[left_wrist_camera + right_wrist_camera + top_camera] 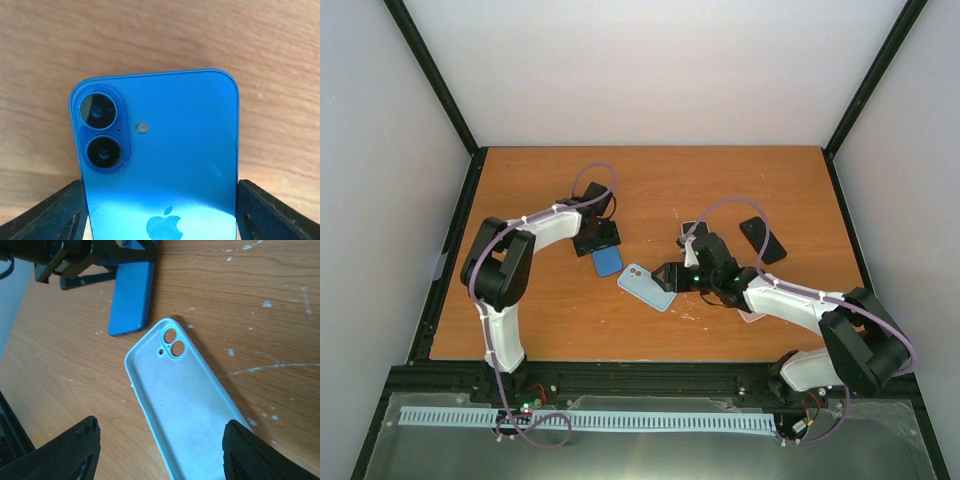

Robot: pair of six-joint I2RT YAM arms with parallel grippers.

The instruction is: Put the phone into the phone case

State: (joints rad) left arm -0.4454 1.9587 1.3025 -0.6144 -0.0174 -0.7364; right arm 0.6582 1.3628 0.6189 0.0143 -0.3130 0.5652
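The phone (160, 165) is a glossy vivid blue, its logo darker (the lens surround a shade deeper). The phone case (185, 410) is pale icy blue, faintly speckled inside. The table (720, 180) is orange-brown wood grain flecked with white. The arms (790, 300) are white with black joints, and the cables (595, 166) are purple.

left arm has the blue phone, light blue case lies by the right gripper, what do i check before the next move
1. Left gripper grip on the glossy blue phone: ok, fingers at both long edges.
2. Pale blue soft phone case open side up: ok, lining shows.
3. Right gripper steadying the case: not ok, jaws wide apart, clear of it.
4. Phone above the case: not ok, it is beside the camera cutout end.
5. Phone back turned toward the case cavity: not ok, back faces up.
6. Phone lifted off the wooden table: cannot tell.
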